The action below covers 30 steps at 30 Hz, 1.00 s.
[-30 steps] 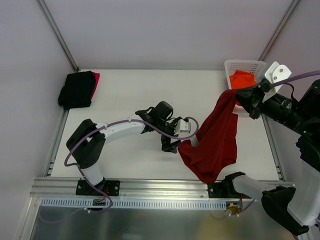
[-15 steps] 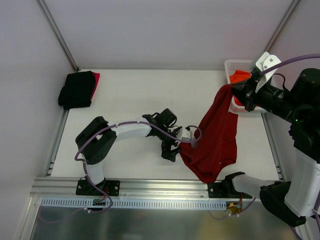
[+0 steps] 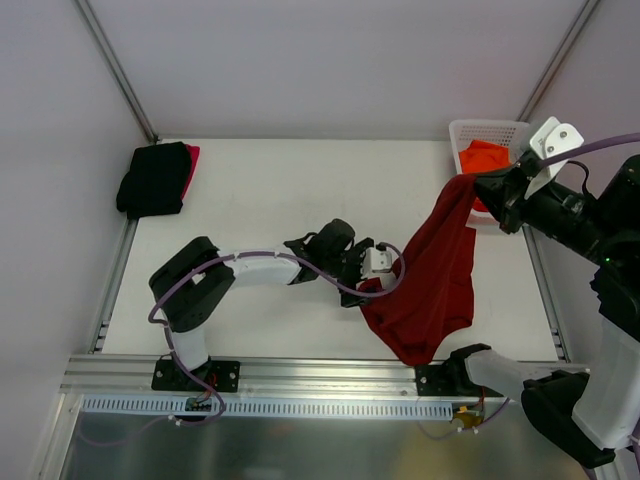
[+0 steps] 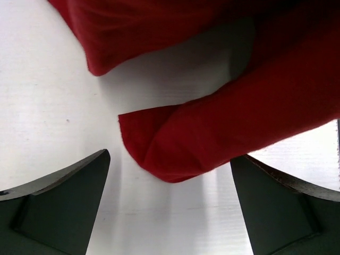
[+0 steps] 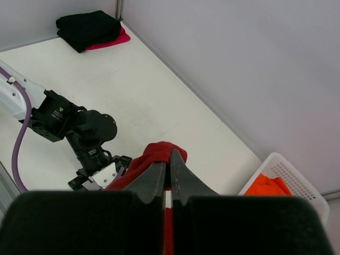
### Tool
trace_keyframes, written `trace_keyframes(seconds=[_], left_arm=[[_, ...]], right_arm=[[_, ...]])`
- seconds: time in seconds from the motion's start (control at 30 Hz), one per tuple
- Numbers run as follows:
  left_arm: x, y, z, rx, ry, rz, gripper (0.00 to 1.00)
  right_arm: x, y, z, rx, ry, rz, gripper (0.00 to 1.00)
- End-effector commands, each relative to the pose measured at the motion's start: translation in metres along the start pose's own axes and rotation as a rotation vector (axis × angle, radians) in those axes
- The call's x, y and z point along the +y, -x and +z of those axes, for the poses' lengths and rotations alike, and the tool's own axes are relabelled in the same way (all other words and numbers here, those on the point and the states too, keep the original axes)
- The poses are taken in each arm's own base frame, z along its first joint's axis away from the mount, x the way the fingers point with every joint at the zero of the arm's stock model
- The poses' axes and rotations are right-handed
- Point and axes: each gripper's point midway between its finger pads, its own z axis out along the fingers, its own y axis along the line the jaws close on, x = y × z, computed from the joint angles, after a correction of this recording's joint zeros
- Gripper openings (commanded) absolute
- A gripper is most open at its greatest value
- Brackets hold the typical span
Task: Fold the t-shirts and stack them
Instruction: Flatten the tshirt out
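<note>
Holding shirt (image 3: 435, 280) pinched in right gripper (image 5: 170, 158) | left gripper (image 4: 167, 164) wide open, empty, straddling its corner | I'd close low, squarely.

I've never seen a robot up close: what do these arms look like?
Both the left arm and right arm have bulky black joints linked by white tubes, with a purple cable looping along each. Their fingers are dark, tapered wedges.

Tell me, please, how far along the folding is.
Done: a folded black cloth t-shirt on a bright red one, far left corner. In hand: the right hand grips the dark red cloth t-shirt aloft; the open left hand flanks its lower corner. Left: folding it, plus the orange cloth t-shirt in the white plastic lattice basket.
</note>
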Motion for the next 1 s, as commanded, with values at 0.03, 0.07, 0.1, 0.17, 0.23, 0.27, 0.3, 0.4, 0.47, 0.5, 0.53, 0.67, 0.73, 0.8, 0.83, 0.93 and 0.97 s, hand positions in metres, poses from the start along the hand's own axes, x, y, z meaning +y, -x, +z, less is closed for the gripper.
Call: trace_keyframes(seconds=[0.03, 0.07, 0.1, 0.17, 0.23, 0.27, 0.3, 0.4, 0.47, 0.5, 0.53, 0.67, 0.73, 0.8, 0.83, 0.93, 0.97], left_arm=[[-0.001, 0.033, 0.003, -0.104, 0.010, 0.059, 0.84], [-0.007, 0.041, 0.003, -0.119, -0.034, 0.062, 0.71], [-0.014, 0.032, 0.006, -0.084, -0.072, 0.030, 0.41], [-0.020, 0.038, 0.008, -0.078, -0.131, 0.000, 0.26], [-0.026, 0.035, 0.008, -0.056, -0.166, -0.029, 0.24], [-0.027, 0.038, 0.008, -0.060, -0.174, -0.033, 0.23], [-0.029, 0.040, 0.007, -0.065, -0.184, -0.039, 0.18], [-0.027, 0.043, 0.005, -0.066, -0.174, -0.039, 0.00], [-0.017, 0.041, 0.002, -0.042, -0.117, -0.017, 0.00], [-0.010, 0.044, -0.003, -0.038, -0.080, -0.008, 0.00], [0.001, 0.044, -0.009, -0.024, -0.032, -0.010, 0.00], [0.048, 0.042, -0.053, 0.030, 0.094, -0.136, 0.00], [0.073, 0.039, -0.083, 0.041, 0.159, -0.187, 0.00], [0.096, 0.044, -0.122, 0.011, 0.244, -0.241, 0.00], [0.102, 0.046, -0.136, 0.001, 0.284, -0.238, 0.00], [0.121, 0.060, -0.188, -0.041, 0.449, -0.213, 0.00], [0.124, 0.065, -0.201, -0.056, 0.483, -0.208, 0.00]], right_arm=[[-0.008, 0.011, -0.001, -0.042, -0.038, -0.005, 0.00], [-0.010, 0.011, -0.001, -0.038, -0.049, -0.006, 0.00], [-0.010, 0.011, -0.002, -0.039, -0.053, -0.007, 0.00], [-0.012, 0.010, -0.002, -0.035, -0.063, -0.010, 0.00], [-0.013, 0.010, -0.002, -0.035, -0.065, -0.010, 0.00], [-0.013, 0.010, -0.002, -0.033, -0.067, -0.007, 0.00], [-0.013, 0.009, -0.002, -0.032, -0.069, -0.007, 0.00], [-0.014, 0.009, -0.001, -0.030, -0.071, -0.006, 0.00], [-0.015, 0.008, -0.002, -0.028, -0.075, -0.006, 0.00], [-0.015, 0.008, -0.001, -0.026, -0.074, -0.003, 0.00], [-0.015, 0.007, -0.001, -0.023, -0.078, -0.004, 0.00], [-0.018, 0.000, 0.001, -0.007, -0.091, -0.002, 0.00], [-0.019, -0.006, 0.004, 0.004, -0.099, 0.001, 0.00], [-0.020, -0.010, 0.006, 0.013, -0.102, 0.003, 0.00], [-0.020, -0.010, 0.006, 0.010, -0.103, 0.003, 0.00], [-0.021, -0.014, 0.011, 0.021, -0.105, 0.010, 0.00], [-0.023, -0.017, 0.013, 0.027, -0.109, 0.015, 0.00]])
